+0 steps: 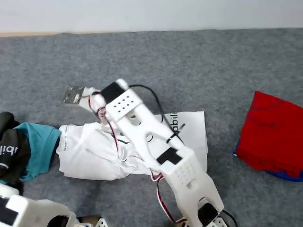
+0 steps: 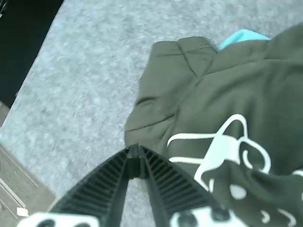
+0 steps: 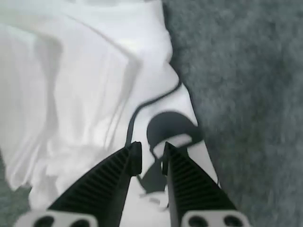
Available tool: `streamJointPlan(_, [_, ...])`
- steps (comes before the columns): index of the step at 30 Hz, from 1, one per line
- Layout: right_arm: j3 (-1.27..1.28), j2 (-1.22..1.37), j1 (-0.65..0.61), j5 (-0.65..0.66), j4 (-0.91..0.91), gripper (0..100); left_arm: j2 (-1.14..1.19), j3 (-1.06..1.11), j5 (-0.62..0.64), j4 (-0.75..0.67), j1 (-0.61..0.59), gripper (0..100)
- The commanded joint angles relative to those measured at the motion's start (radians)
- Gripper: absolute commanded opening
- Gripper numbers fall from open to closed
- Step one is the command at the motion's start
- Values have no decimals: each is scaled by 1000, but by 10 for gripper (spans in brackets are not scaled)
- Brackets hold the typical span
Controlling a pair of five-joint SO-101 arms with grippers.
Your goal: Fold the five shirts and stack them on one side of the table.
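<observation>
White shirt [image 1: 94,151] rumpled mid-surface, right gripper [image 3: 151,153] over its dark print, fingers a narrow gap apart, gripping nothing, dark shirt [image 2: 227,94] overlapping teal shirt [image 1: 40,142] at one edge, left gripper [image 2: 136,158] at its hem, fingers closed tip to tip, red shirt [image 1: 272,130] folded at the far edge, grey surface [image 1: 189,61].

— Item one, surface?
— Worktop [image 1: 213,66]: covered edge to edge in grey felt-like cloth, evenly lit, with soft shadows only.
— Far side?
— Wall [image 1: 151,14]: pale and plain. A thin tan strip [image 1: 28,33] lies at its foot, far left.
— Past the worktop's edge?
— Dark area [image 2: 23,38], with wood-toned boards [image 2: 19,189] beside the cloth.
</observation>
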Motion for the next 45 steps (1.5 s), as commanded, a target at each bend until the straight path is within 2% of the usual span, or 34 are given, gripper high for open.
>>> streamJointPlan(1, [-26, -101, 65, -107, 119, 86, -100, -5, 29, 91, -2, 8])
streamJointPlan(3, [-21, -110, 119, -175, 163, 83, -126, -5, 31, 141, 0, 8])
streamJointPlan(7, [-21, -156, 232, -359, 159, 8, -193, -5, 31, 210, -8, 8])
streamJointPlan(12, [37, -242, 312, -420, 160, 9, -302, -5, 32, 310, 0, 8])
streamJointPlan(18, [302, -392, 427, -451, 160, 13, -373, -5, 31, 333, -8, 8])
streamJointPlan(21, [434, -441, 479, -448, 157, 72, -385, -5, 31, 359, -3, 8])
streamJointPlan(24, [523, -435, 527, -460, 136, 205, -393, -5, 31, 374, 2, 8])
streamJointPlan(28, [585, -398, 579, -595, 38, 308, -393, -5, 31, 374, 2, 8])
streamJointPlan(33, [586, -312, 591, -667, -65, 321, -388, -5, 31, 374, 2, 8])
streamJointPlan(40, [586, -134, 593, -687, -151, 318, -393, -7, 31, 374, 2, 8])
streamJointPlan(45, [563, -45, 618, -721, -127, 310, -393, -7, 31, 376, -8, 8])
